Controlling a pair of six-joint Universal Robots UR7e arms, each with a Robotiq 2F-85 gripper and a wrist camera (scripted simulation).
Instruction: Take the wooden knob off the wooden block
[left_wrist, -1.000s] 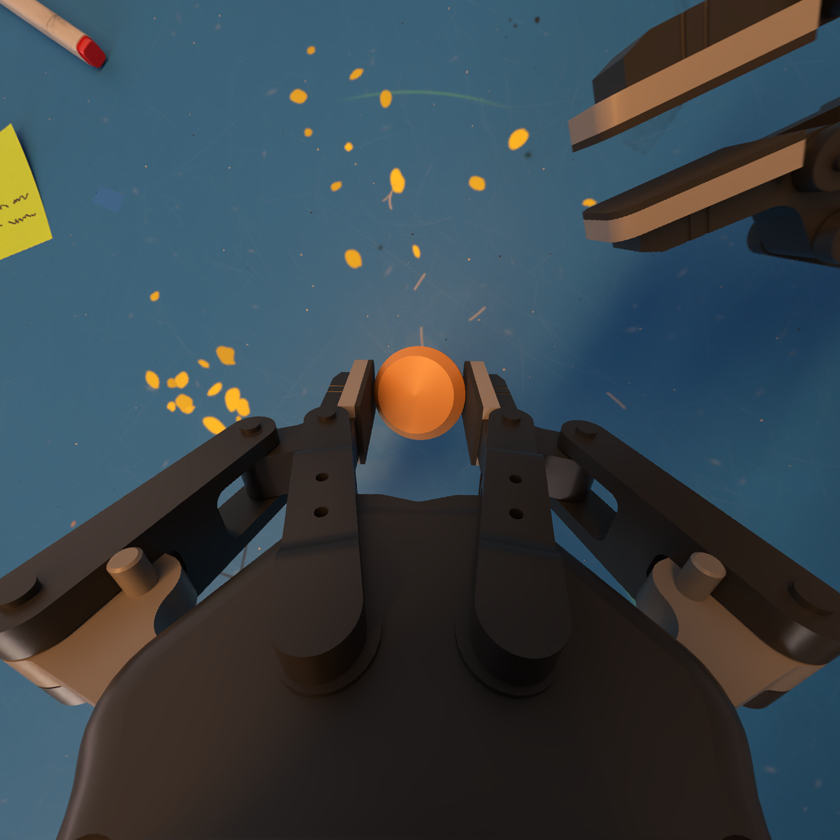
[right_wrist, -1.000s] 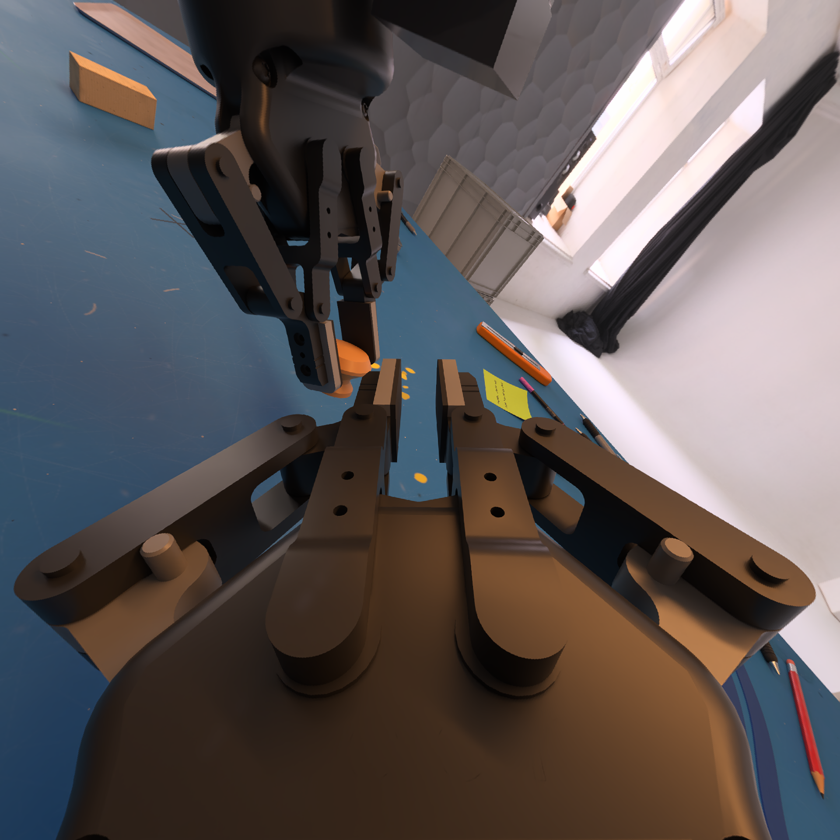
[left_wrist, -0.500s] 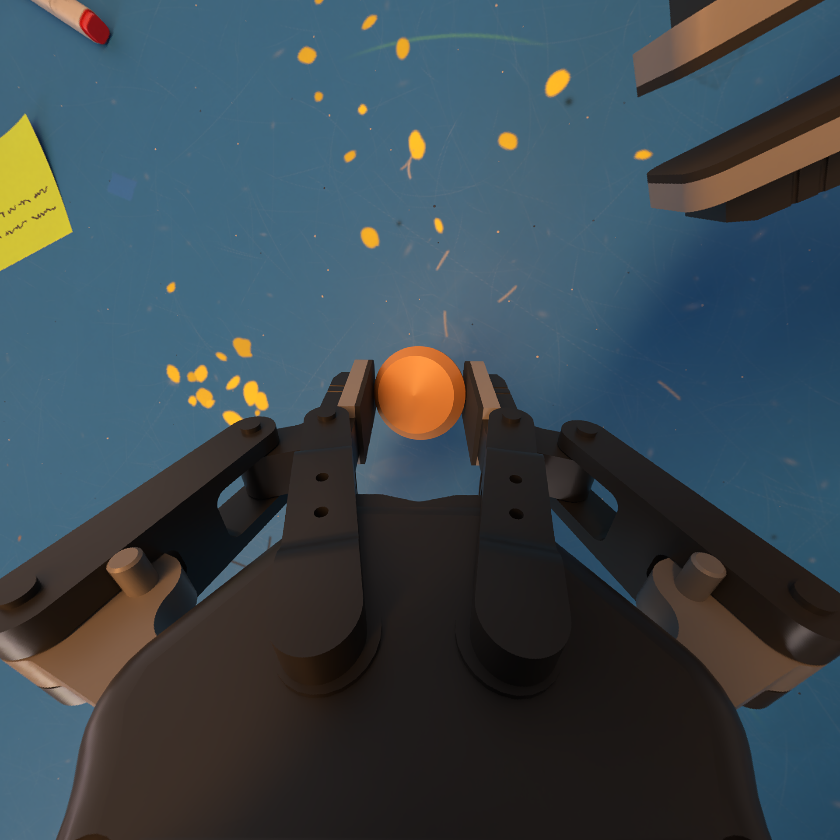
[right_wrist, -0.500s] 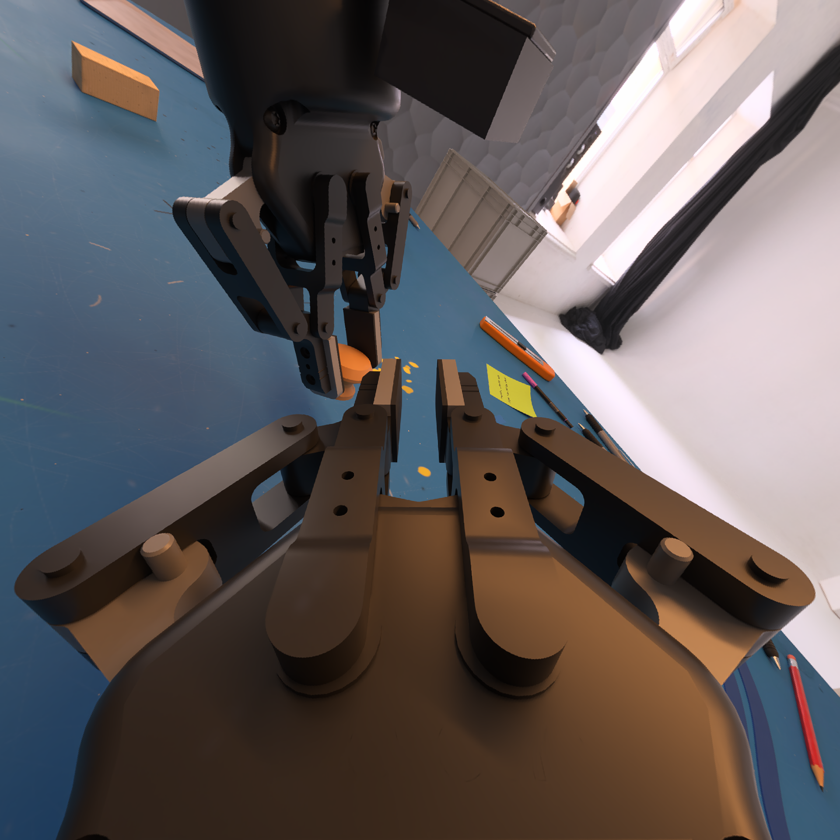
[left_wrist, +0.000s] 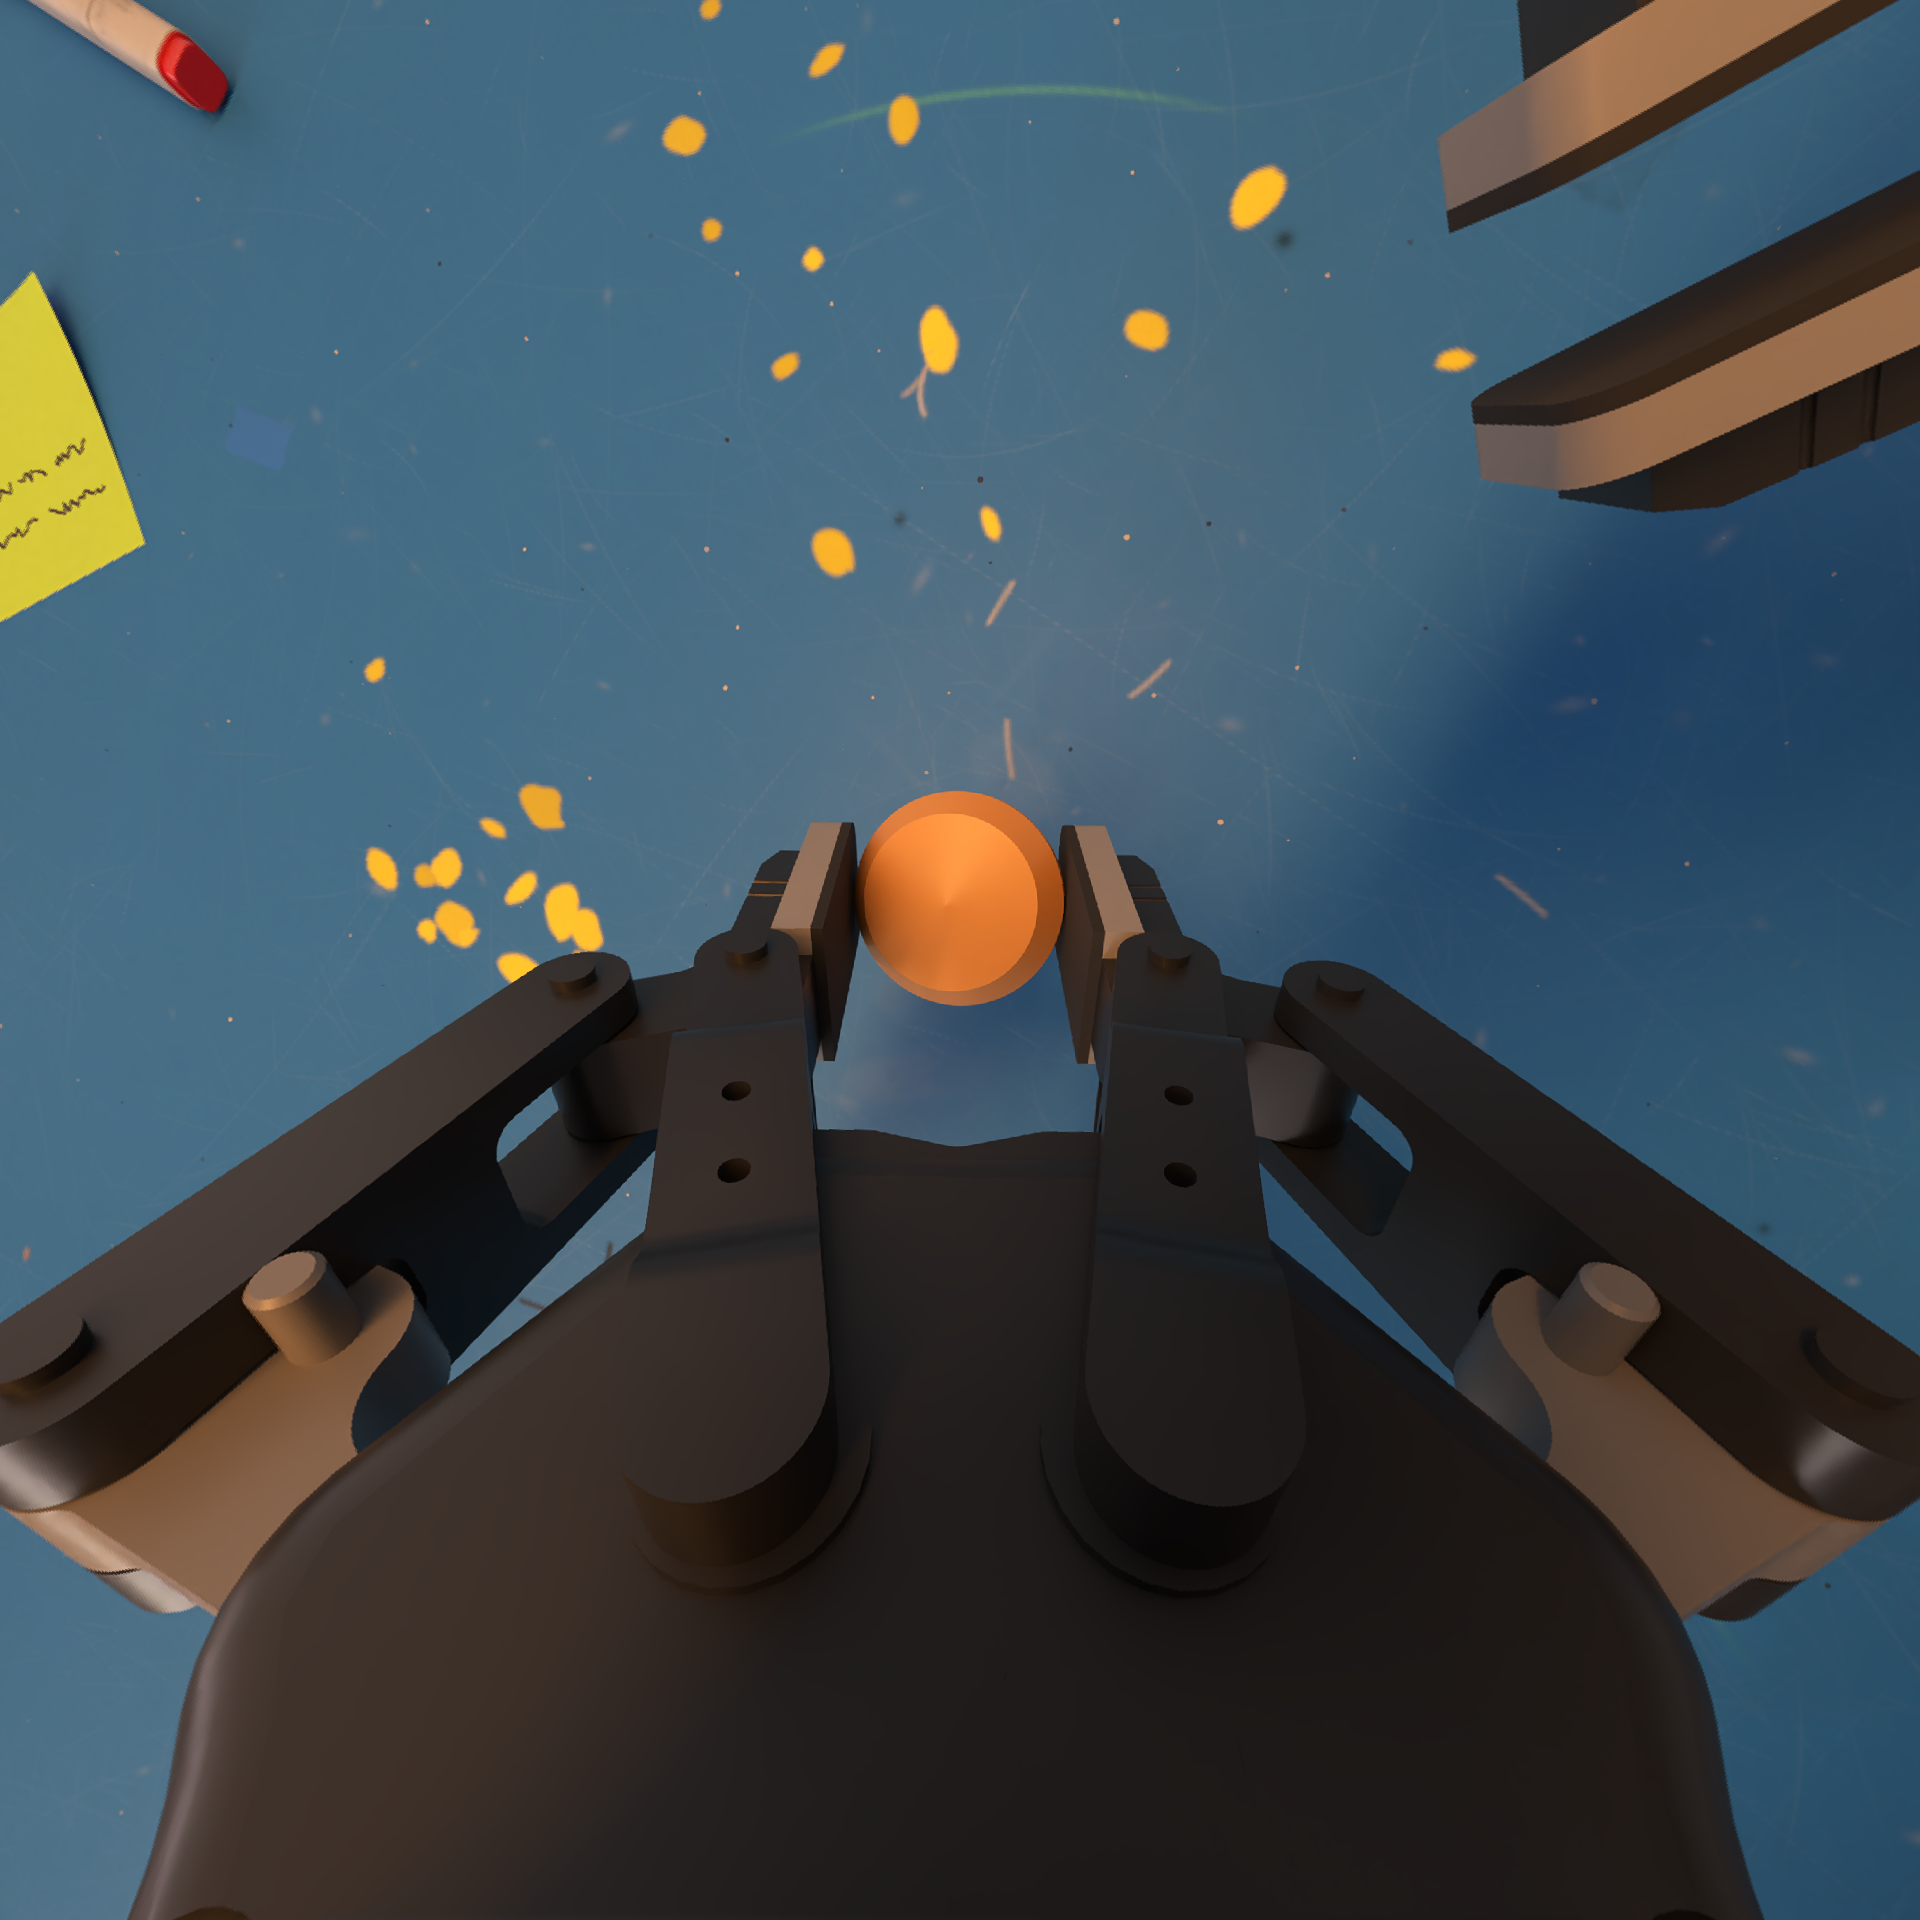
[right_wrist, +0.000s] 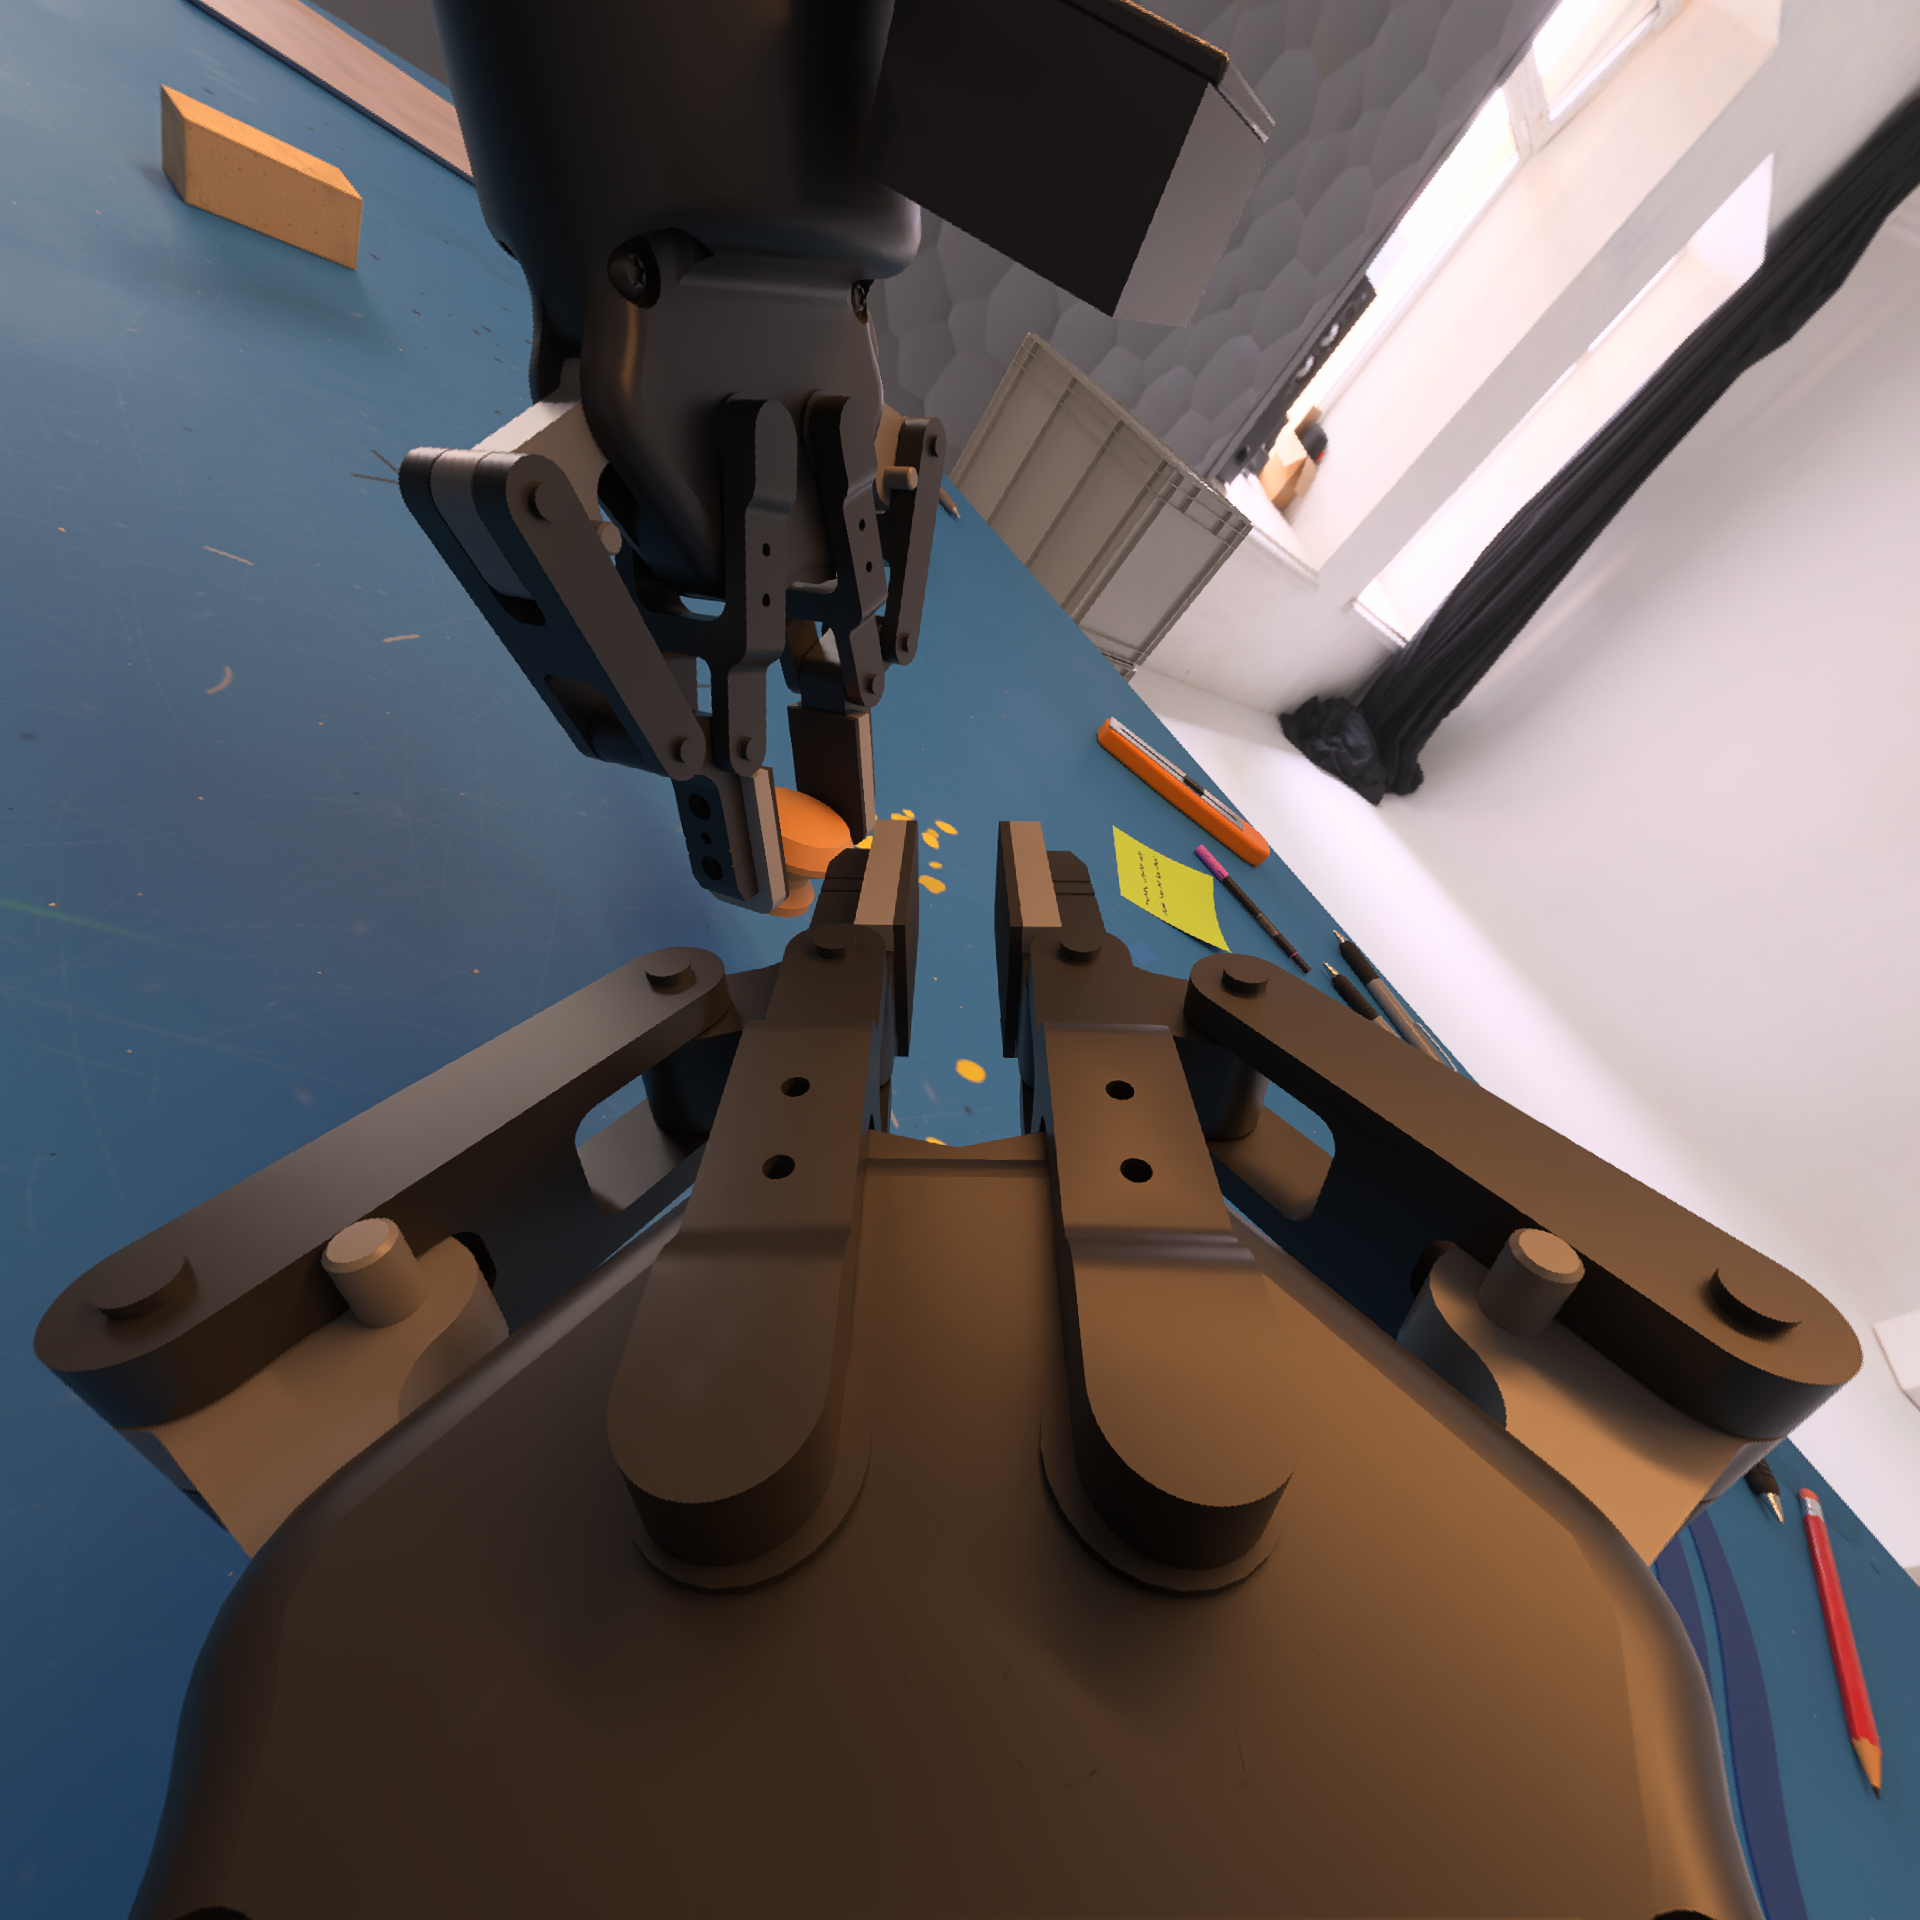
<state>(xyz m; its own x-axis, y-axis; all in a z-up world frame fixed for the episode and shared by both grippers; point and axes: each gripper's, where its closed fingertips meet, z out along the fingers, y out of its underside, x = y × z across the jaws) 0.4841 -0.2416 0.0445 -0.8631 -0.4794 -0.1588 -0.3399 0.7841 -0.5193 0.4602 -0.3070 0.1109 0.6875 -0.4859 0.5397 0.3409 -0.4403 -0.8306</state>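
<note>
My left gripper (left_wrist: 958, 914) is shut on the round orange wooden knob (left_wrist: 956, 899) and holds it above the blue table. The right wrist view shows the same hold: the knob (right_wrist: 810, 826) sits between the left gripper's (right_wrist: 800, 844) fingers, clear of the table. The wooden block (right_wrist: 260, 177) lies on the table far off at the upper left, without the knob. My right gripper (right_wrist: 958, 868) is empty, its jaws a narrow gap apart, right next to the left gripper. It also shows at the top right of the left wrist view (left_wrist: 1460, 312).
On the blue table (left_wrist: 416, 675) lie a yellow note (left_wrist: 52, 468), a red-tipped pencil (left_wrist: 177, 62) and orange flecks (left_wrist: 935, 338). The right wrist view shows an orange box cutter (right_wrist: 1184, 790), pens (right_wrist: 1247, 904), a red pencil (right_wrist: 1839, 1642) and a grey crate (right_wrist: 1101, 499).
My left gripper has shifted a little over the table with the knob, away from my right gripper. Neither grip has changed.
</note>
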